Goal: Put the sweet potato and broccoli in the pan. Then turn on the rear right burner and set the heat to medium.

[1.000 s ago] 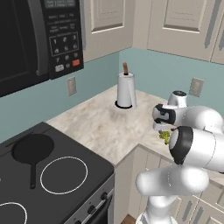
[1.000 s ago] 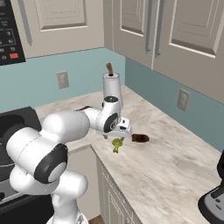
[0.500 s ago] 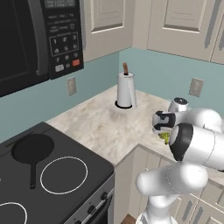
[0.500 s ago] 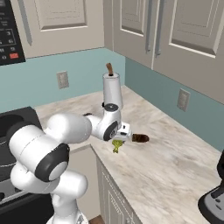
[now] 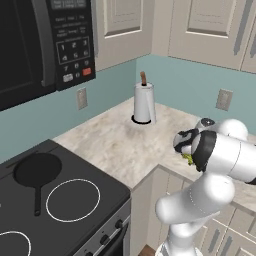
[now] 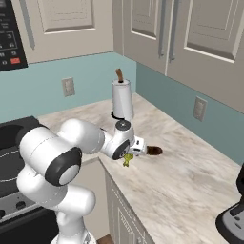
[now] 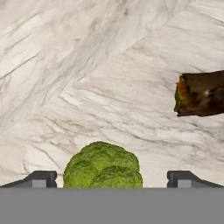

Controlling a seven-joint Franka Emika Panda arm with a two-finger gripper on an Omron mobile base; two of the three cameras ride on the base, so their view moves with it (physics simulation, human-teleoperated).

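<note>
The broccoli (image 7: 103, 166) is a yellow-green knobbly lump on the marble counter, lying between the two fingertips of my open gripper (image 7: 112, 179). The fingers stand clear of it on both sides. The sweet potato (image 7: 200, 94), reddish-brown, lies a little beyond it on the counter. In the right base view the gripper (image 6: 131, 153) hangs low over the broccoli (image 6: 127, 160), with the sweet potato (image 6: 153, 150) just to its right. The pan (image 5: 37, 170), a black skillet with a long handle, stands on the cooktop's rear right zone and covers the burner there.
A paper towel roll (image 5: 144, 102) stands at the back of the counter. The microwave (image 5: 45, 45) hangs above the stove. A large white ring (image 5: 72, 200) marks the front zone. A dark appliance (image 6: 234, 209) sits at the counter's far right. The broccoli lies close to the counter's front edge.
The hand has come down toward the counter over the broccoli. The jaws stayed open, and the broccoli and sweet potato have not moved.
</note>
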